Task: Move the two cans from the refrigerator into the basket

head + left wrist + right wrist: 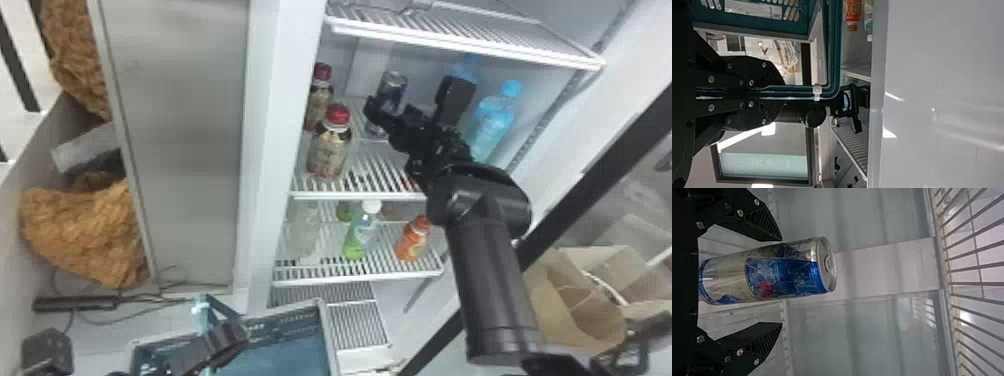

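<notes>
The right gripper (pixel 412 102) is open above the refrigerator's middle shelf, beside a dark can (pixel 392 89). In the right wrist view a blue and silver can (pixel 785 272) stands between the spread fingers of the right gripper (pixel 781 282), with gaps on both sides. I cannot tell whether a dark shape below the can in the head view is a second can. At the bottom left, the left gripper (pixel 227 337) is at the basket (pixel 321 312). Seen from the left wrist, the left gripper (pixel 783 93) is shut on the teal rim of the basket (pixel 832 47).
Red-capped bottles (pixel 329 150) stand left of the right gripper, a blue bottle (pixel 492 120) to its right. A wire shelf (pixel 465 37) spans above. The lower shelf (pixel 360 275) holds a green bottle (pixel 361 235) and an orange bottle (pixel 414 240).
</notes>
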### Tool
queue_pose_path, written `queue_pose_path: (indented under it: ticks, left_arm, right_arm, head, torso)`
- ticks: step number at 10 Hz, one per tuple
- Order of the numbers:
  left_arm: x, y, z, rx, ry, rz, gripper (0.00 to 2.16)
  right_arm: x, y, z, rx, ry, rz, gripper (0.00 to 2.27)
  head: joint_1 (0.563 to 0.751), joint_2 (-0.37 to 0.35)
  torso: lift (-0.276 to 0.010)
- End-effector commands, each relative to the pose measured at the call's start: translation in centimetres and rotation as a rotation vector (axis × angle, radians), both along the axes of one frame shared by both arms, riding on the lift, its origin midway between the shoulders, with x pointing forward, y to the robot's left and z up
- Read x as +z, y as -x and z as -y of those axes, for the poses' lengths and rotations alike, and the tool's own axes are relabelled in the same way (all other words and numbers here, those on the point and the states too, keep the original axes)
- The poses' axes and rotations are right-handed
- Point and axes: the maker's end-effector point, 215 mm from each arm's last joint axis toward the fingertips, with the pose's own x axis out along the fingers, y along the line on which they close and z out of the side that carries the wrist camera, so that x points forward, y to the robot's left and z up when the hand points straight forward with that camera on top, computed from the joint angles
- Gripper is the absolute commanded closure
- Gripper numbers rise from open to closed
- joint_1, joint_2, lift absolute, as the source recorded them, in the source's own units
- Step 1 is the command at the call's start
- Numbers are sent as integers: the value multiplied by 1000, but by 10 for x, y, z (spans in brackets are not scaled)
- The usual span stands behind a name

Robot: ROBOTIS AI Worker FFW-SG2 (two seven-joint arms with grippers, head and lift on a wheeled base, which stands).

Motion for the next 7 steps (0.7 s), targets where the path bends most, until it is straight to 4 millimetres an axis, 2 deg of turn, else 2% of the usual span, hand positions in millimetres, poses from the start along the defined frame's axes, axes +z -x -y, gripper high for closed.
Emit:
queue_pose_path:
  ticks: [1, 2, 3, 5, 7]
  left_arm:
    - [0, 0, 1, 0, -1, 0, 1191]
    - [0, -1, 1, 0, -3, 2, 1191]
    - [0, -1, 1, 0, -3, 2, 1191]
    - [0, -1, 1, 0, -4, 2, 1191]
    - [0, -2, 0, 4, -5, 3, 1191]
  right_arm:
    - [2, -5, 0, 1, 11, -11, 302]
    - [2, -7, -2, 6, 14, -14, 312]
    - [2, -9, -7, 17, 19, -20, 441]
    - [-5, -10, -14, 31, 23, -53, 1184]
    - [-6, -8, -15, 33, 28, -51, 1263]
  head:
    - [695, -310]
    - [695, -310]
    - [695, -309]
    - [695, -300]
    - [695, -295]
  torso:
    - [-31]
    - [-31]
    - [-31]
    - [-31]
    - [-31]
